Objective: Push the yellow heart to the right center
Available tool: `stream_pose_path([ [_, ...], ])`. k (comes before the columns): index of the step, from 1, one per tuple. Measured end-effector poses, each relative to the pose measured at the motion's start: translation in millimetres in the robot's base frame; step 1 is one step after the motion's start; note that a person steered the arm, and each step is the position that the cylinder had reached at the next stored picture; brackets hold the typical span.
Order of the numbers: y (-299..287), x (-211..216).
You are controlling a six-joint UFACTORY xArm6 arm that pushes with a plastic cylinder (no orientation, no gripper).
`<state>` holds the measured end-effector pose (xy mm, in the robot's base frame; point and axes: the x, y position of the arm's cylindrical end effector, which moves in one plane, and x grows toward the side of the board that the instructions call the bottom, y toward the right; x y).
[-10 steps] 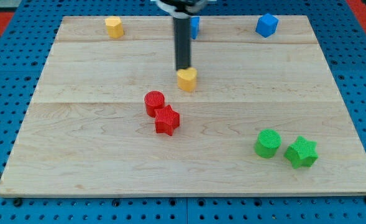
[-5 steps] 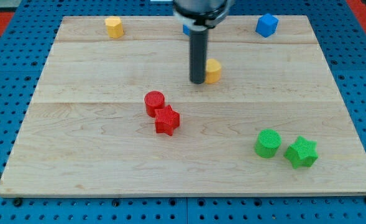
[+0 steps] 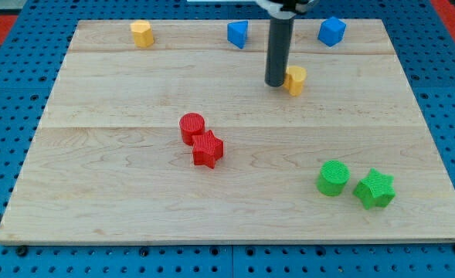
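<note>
The yellow heart [image 3: 295,79] lies on the wooden board [image 3: 119,193], right of centre in the upper half of the view. My tip [image 3: 275,83] stands against the heart's left side, touching it. The dark rod rises from there to the view's top edge.
A yellow block [image 3: 141,33] sits at the top left. A blue block [image 3: 238,33] and a blue cube [image 3: 331,30] sit along the top. A red cylinder [image 3: 191,127] and red star [image 3: 207,149] touch near the centre. A green cylinder [image 3: 333,177] and green star [image 3: 375,189] sit at the bottom right.
My tip has moved to the right and slightly up, pushing the yellow heart with it from the board's centre toward the upper right. The other blocks have not moved.
</note>
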<state>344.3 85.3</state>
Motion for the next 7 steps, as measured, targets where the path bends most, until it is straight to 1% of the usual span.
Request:
stream_pose_path([
  [2,45,6],
  [3,46,-32],
  [4,109,6],
  [5,111,19],
  [7,111,16],
])
